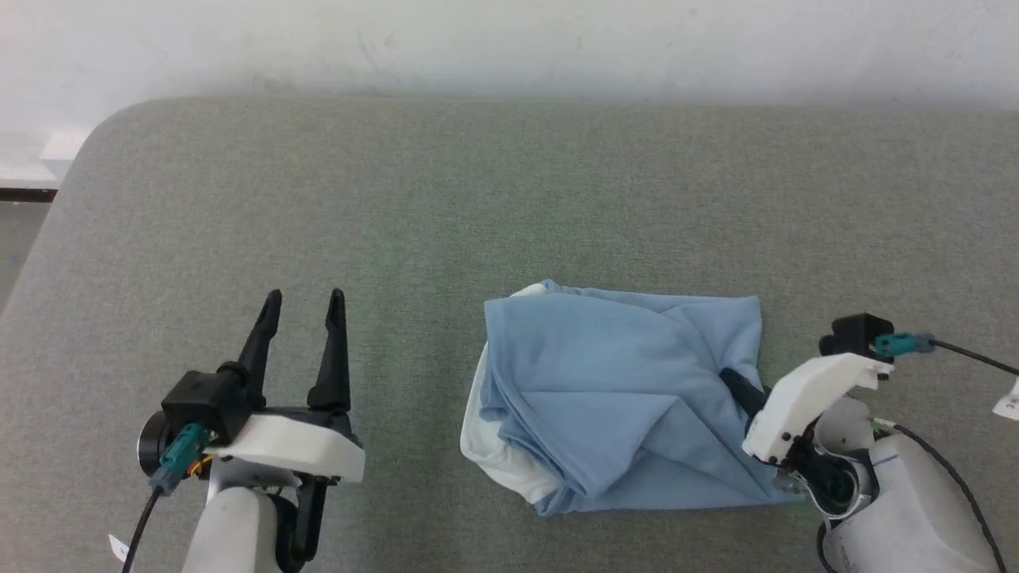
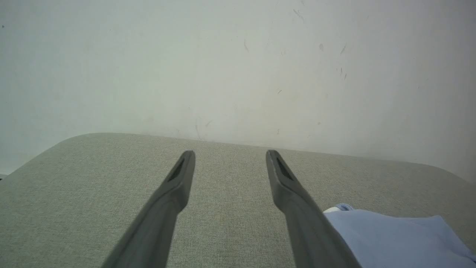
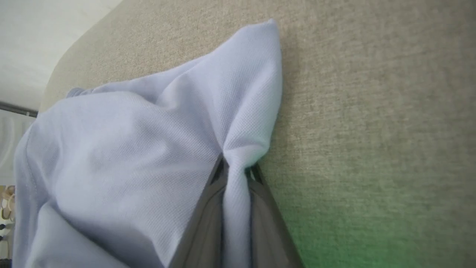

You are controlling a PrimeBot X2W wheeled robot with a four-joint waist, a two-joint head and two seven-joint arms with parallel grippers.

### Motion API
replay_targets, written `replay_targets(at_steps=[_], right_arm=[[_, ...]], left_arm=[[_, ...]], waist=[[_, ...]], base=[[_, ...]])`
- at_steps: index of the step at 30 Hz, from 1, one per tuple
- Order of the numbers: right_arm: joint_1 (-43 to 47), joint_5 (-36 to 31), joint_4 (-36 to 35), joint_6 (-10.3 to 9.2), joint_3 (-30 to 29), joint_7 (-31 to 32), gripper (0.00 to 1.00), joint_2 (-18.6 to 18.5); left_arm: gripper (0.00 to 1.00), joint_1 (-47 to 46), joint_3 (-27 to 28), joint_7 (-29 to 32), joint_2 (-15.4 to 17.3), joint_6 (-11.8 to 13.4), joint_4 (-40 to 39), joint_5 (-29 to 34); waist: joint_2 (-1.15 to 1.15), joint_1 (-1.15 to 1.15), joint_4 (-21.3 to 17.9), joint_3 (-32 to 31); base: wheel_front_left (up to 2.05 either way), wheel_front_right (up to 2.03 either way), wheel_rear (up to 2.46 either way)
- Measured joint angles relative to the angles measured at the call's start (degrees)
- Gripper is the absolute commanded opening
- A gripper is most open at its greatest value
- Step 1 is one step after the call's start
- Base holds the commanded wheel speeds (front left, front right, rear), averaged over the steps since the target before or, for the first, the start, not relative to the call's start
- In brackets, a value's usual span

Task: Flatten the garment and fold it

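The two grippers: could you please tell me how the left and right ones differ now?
The left gripper stands open; the right gripper is shut on a fold of the light blue polo shirt. The left gripper sits apart from the shirt; the right gripper touches it. Both have long dark fingers.

Grey-green cloth-covered table point(image 1: 509, 199) with rounded corners, against scuffed white wall point(image 1: 509, 40)
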Motion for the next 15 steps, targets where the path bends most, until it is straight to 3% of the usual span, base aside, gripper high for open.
replay_targets(at_steps=[5,11,15], right_arm=[[-0.6,-13.3,-8.2,-0.01,1.9,-1.3,0.00,0.6],[-3.4,-30.8,-22.2,0.00,2.3,3.2,0.00,0.6],[-5.1,-35.3,-25.7,0.04,2.9,6.5,0.00,-0.1]], left_arm=[[1.00,0.1,1.1,0.0,0.0,0.4,-0.1,0.0],[1.00,0.4,2.7,0.0,0.0,0.4,-1.2,0.2],[1.00,0.3,3.6,0.0,0.0,0.3,-1.9,0.7]], waist=[[0.00,0.00,-1.3,0.1],[0.00,0.00,-4.6,0.7],[0.00,0.00,-7.5,1.5]], base=[[0.00,0.00,0.00],[0.00,0.00,0.00],[0.00,0.00,0.00]])
